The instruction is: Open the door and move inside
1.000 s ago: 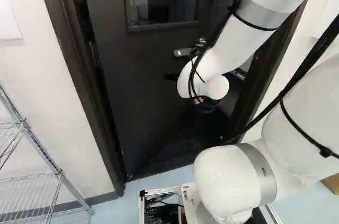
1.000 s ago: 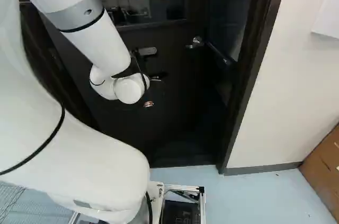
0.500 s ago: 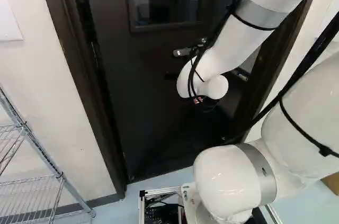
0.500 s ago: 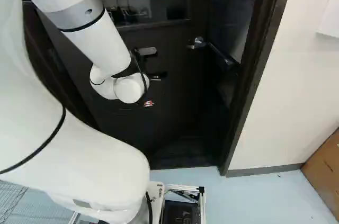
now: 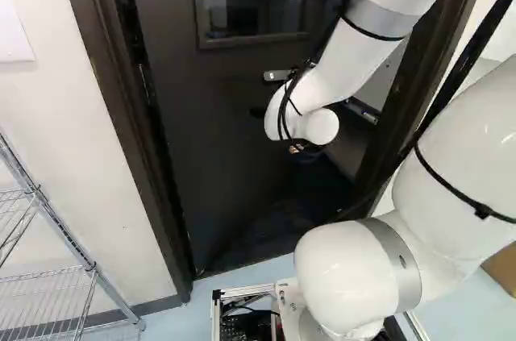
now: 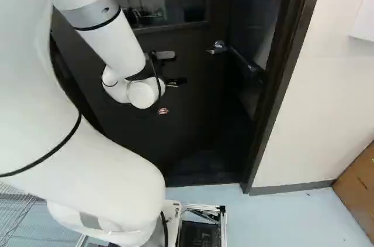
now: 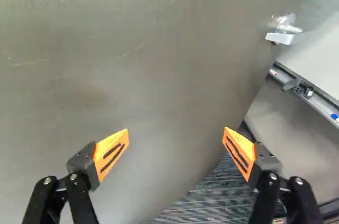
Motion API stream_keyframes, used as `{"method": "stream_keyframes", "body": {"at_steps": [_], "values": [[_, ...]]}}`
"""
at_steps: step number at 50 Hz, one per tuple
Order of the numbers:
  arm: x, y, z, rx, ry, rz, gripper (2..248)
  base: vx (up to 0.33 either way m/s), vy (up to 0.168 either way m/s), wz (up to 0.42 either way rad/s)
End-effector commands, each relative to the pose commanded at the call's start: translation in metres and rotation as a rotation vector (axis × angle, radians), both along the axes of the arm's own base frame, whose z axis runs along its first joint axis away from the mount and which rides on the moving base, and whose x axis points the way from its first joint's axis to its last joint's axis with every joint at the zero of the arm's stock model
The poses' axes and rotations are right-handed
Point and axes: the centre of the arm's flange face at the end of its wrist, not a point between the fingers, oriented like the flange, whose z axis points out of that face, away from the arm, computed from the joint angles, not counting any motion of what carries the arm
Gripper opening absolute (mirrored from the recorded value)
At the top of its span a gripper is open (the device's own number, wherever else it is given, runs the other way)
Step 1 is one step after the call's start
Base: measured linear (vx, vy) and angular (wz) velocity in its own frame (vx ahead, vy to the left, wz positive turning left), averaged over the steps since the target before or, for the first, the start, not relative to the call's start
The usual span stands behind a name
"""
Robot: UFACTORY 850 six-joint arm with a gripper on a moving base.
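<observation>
Black two-fingered hand (image 7: 176, 130) gaping, empty; should be pushing flat dark-brown door (image 7: 132, 65) gently, clearing silver metal lever (image 7: 282, 37).

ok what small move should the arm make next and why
Probably push the door a little further inward, near its free edge. It stands ajar, with striped flooring and a ledge showing past that edge, and the jaws stand open before its face, off the handle, so a push looks more apt than a grip.

Smooth, faintly scratched door (image 7: 132, 75), shiny metal handle (image 7: 280, 38), glossy arm (image 5: 343, 272).
</observation>
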Motion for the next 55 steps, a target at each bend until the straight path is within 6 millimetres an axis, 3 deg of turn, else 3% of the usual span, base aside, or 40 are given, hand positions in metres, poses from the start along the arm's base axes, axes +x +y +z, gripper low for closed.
{"method": "stream_keyframes", "body": {"at_steps": [55], "values": [[0.084, 0.042, 0.001, 0.012, -0.002, 0.063, 247, -0.002, -0.002, 0.0]]}}
